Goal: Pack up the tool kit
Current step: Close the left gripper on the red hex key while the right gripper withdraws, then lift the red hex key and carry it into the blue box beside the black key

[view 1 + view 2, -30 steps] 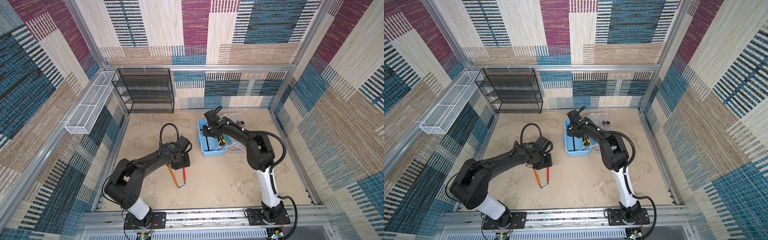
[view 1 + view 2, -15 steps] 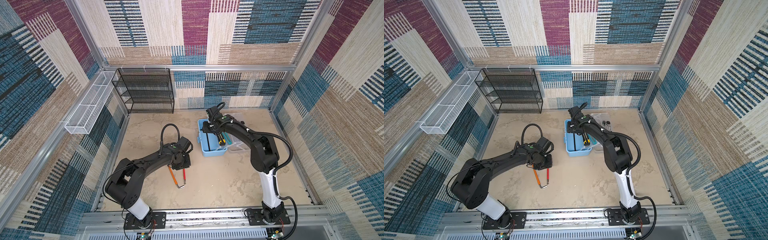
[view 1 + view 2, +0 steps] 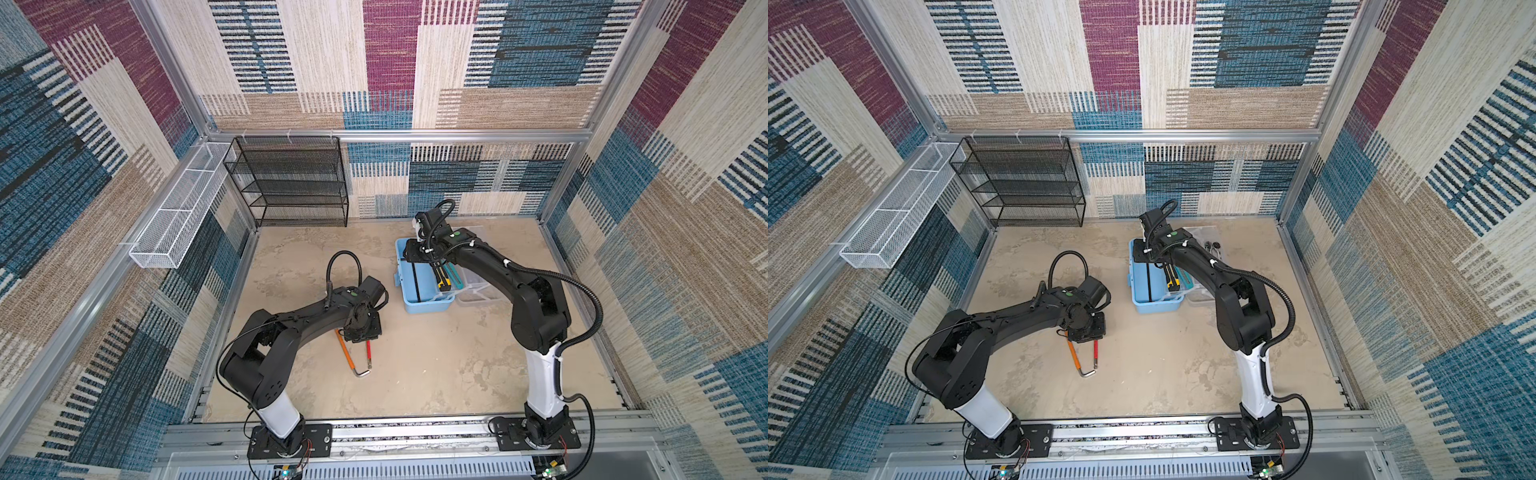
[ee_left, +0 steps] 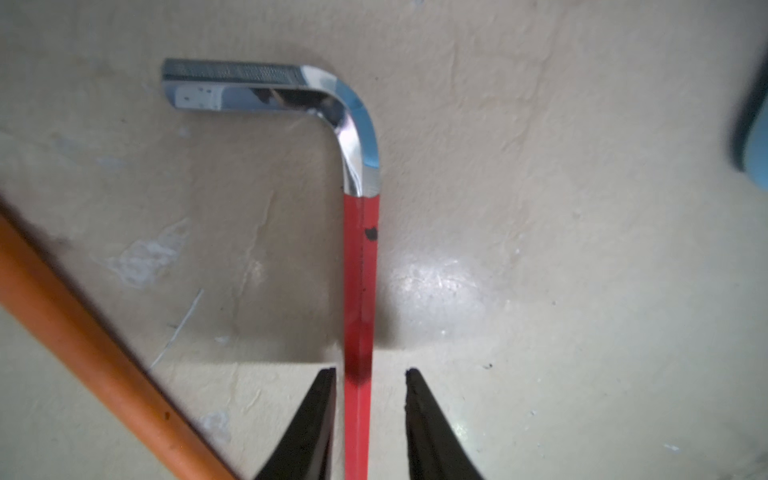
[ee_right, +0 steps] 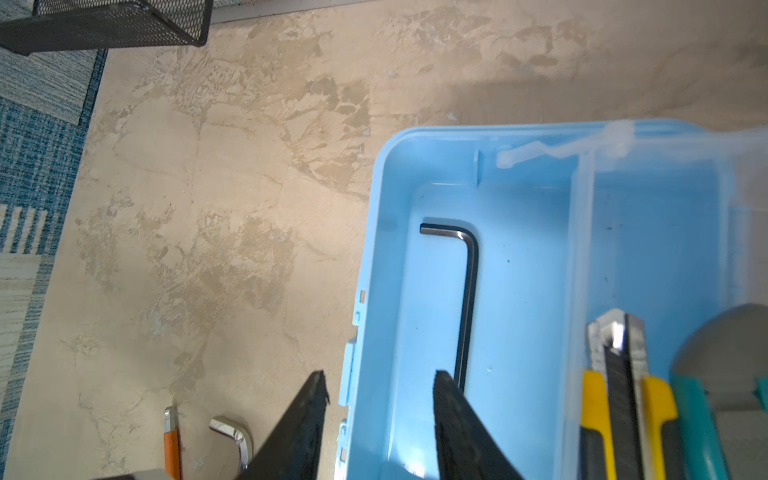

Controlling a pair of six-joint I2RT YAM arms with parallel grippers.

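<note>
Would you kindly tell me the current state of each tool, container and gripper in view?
Toolbox: open, on the table.
Black hex key: lying inside the toolbox.
Yellow utility knife: lying inside the toolbox.
Red-sleeved hex key: flat on table, not yet gripped.
Orange-handled tool: flat on table, untouched.
Left gripper: open, jaws straddling the red-sleeved hex key.
Right gripper: open, empty.

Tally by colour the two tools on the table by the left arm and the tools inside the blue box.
Red key: 1
Orange tool: 1
Black key: 1
Yellow knife: 1
Teal tool: 1
Total: 5
</note>
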